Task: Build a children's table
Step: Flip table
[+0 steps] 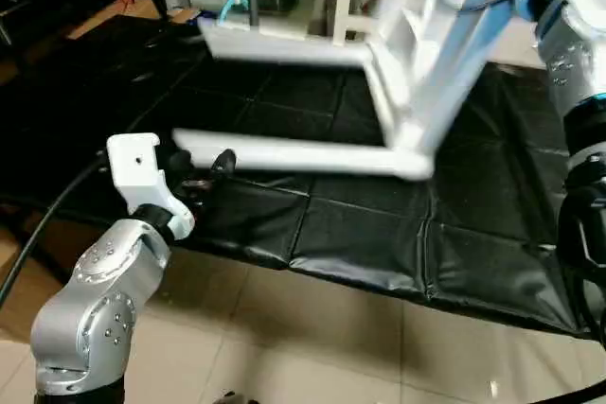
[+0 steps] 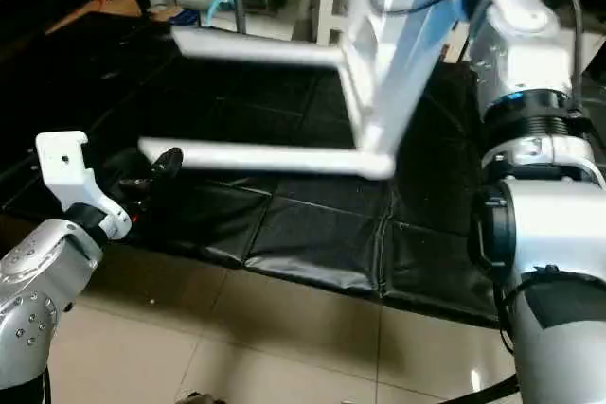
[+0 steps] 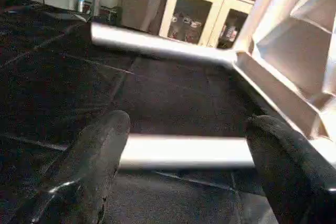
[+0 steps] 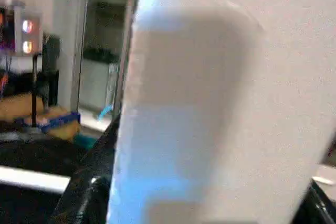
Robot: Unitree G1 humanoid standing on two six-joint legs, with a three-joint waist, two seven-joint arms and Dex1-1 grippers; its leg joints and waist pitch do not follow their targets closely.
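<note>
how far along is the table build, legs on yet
Done: at least two legs are screwed into the table top. In hand: the right gripper holds the top tipped on its side over the black mat; the left gripper is open beside the lower leg. Left: setting it upright.

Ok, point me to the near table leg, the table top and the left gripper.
Near leg [image 1: 284, 153], left eye view, mid-length of the shaft.
Table top [image 3: 294, 51], left wrist view, ribbed underside.
Left gripper [image 3: 184, 171], left wrist view, midway between its open fingertips.
</note>
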